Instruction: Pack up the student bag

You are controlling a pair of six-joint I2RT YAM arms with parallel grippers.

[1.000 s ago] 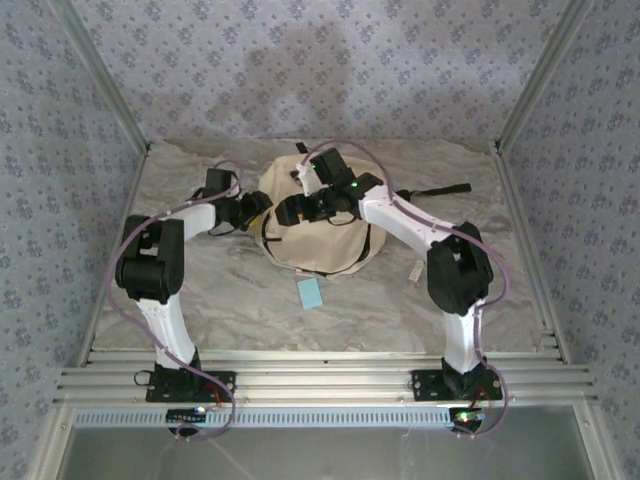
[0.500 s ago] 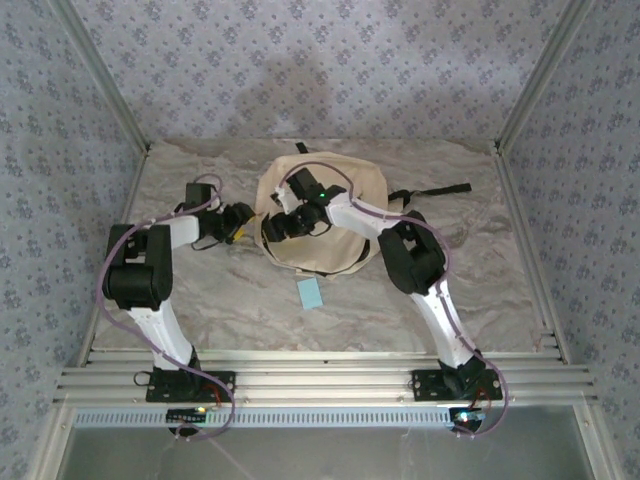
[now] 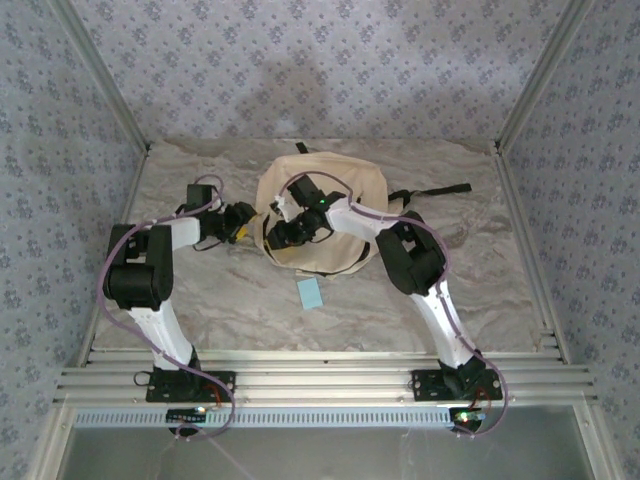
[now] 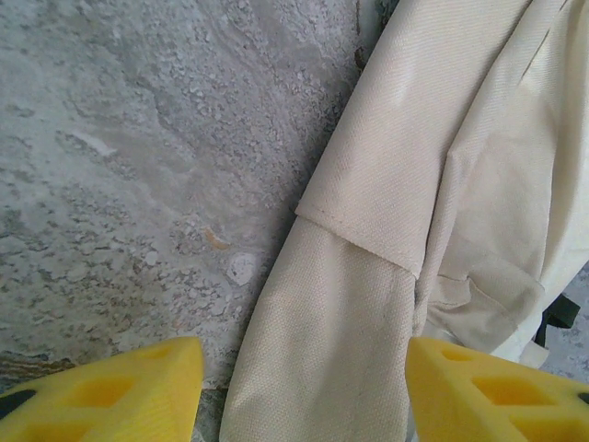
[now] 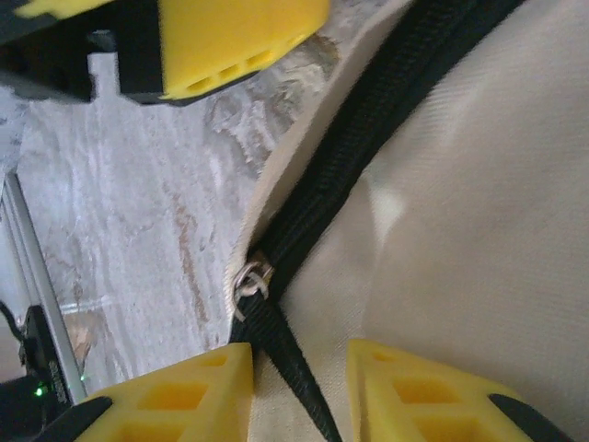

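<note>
The student bag (image 3: pixel 335 185) lies flat mid-table, cream with black zippers. My left gripper (image 3: pixel 243 225) sits at its left edge. In the left wrist view it (image 4: pixel 306 405) is open, straddling a fold of the bag's fabric (image 4: pixel 386 184) just above the table. My right gripper (image 3: pixel 278 232) is over the bag's left side. In the right wrist view it (image 5: pixel 299 396) is open but narrow, with the black zipper pull strap (image 5: pixel 285 354) running between its fingers. The strap hangs from a metal ring (image 5: pixel 250 276) at the end of the black zipper (image 5: pixel 386 83).
A small light-blue card (image 3: pixel 309 293) lies on the marble table (image 3: pixel 200 290) in front of the bag. A black strap (image 3: pixel 440 190) trails right from the bag. The left gripper's yellow finger (image 5: pixel 239 37) is close beside the zipper end. Patterned walls enclose the table.
The right gripper has dropped onto the bag's left zipper end and its jaws have narrowed around the pull strap. The left gripper has shifted slightly down-left beside the bag's edge.
</note>
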